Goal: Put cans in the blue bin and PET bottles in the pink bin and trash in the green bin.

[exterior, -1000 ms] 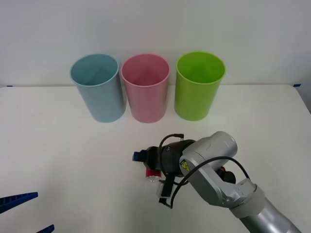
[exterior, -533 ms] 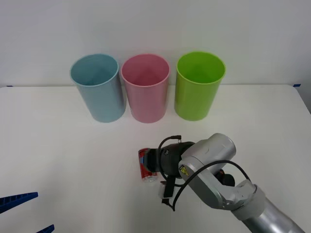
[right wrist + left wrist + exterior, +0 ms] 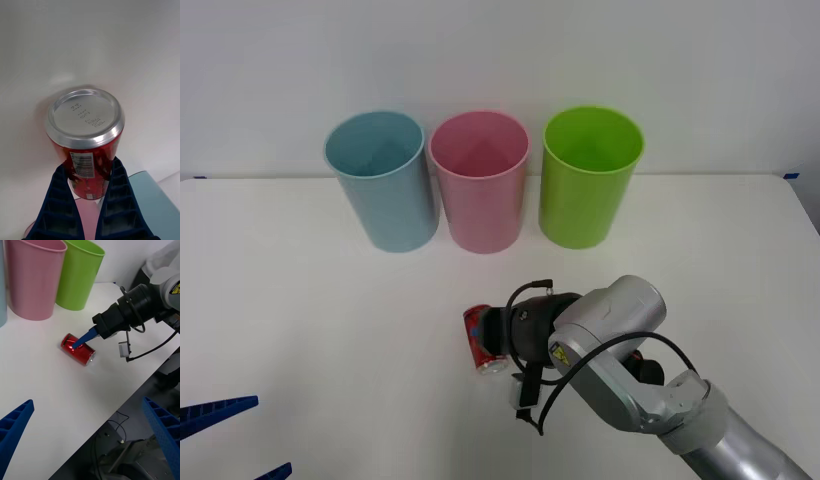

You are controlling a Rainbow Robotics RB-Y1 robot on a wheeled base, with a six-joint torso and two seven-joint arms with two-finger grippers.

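The right end effector (image 3: pixel 88 195) has its blue ribbed fingers (image 3: pixel 60 202) closed in on either side of the red can (image 3: pixel 85 135), gripping it around the body below one silver end. It is hard to say whether the can has left the desk (image 3: pixel 300 300); from the left wrist it seems to lie on its side, near the front of the pink bin (image 3: pixel 479 180). A can like this is probably light, stiff and smooth, so a hold across the middle of the wall suits it, firm but not hard enough to dent it. The blue bin (image 3: pixel 378 180) stands left of the pink one, the green bin (image 3: pixel 591 175) to its right. The left end effector (image 3: pixel 90 438) waits wide open at the desk's near edge.
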